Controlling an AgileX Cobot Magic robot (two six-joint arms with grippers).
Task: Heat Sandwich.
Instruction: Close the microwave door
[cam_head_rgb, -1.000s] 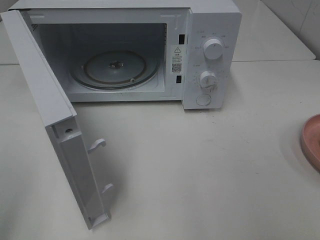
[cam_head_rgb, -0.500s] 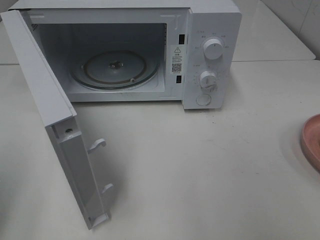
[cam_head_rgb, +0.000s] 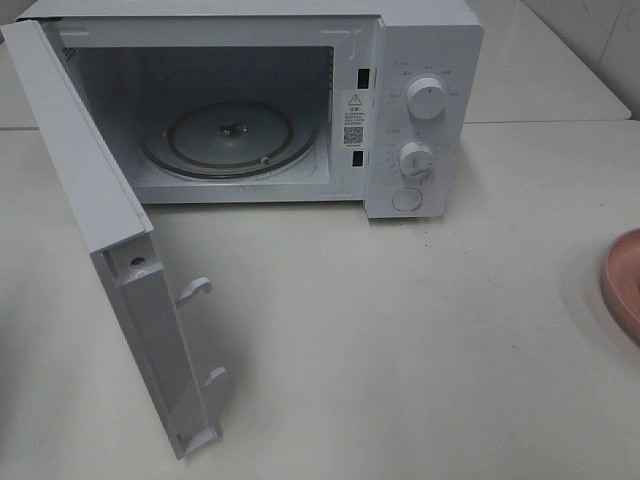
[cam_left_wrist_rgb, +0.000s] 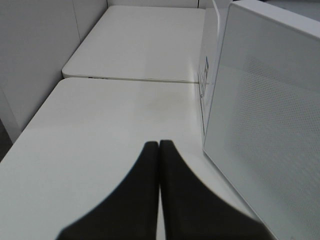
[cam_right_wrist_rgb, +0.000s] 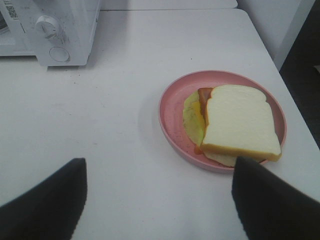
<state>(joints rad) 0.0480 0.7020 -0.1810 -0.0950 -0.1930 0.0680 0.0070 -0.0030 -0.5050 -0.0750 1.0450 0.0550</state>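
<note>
Showing its two dark fingers pressed flat together with nothing between them, the left gripper (cam_left_wrist_rgb: 159, 147) is hanging clenched and empty over the white table (cam_head_rgb: 420, 330), just beside the outer face of the open microwave door (cam_left_wrist_rgb: 270, 135). The right gripper (cam_right_wrist_rgb: 159, 192) is standing with its jaws spread wide, gripping nothing and touching nothing, with the bare tabletop showing between the fingers (cam_right_wrist_rgb: 47, 195). Neither gripper is appearing in the exterior high view. The sandwich (cam_right_wrist_rgb: 240, 125) is lying on the pink plate (cam_right_wrist_rgb: 172, 100), its white top slice sitting askew so that pale yellow-green filling and a reddish layer are sticking out from under it on the side toward the microwave. In the exterior high view only the plate's rim is showing, at 3 o'clock at the frame edge, well apart from the microwave (cam_head_rgb: 425, 60) standing at 12 o'clock. The door is swinging fully open toward 8 o'clock, its two latch hooks (cam_head_rgb: 195, 290) pointing out over the table. Inside the cavity the glass turntable (cam_head_rgb: 230, 135) is lying bare. Two white knobs (cam_head_rgb: 428, 98) and a round button are sitting on the control panel.
</note>
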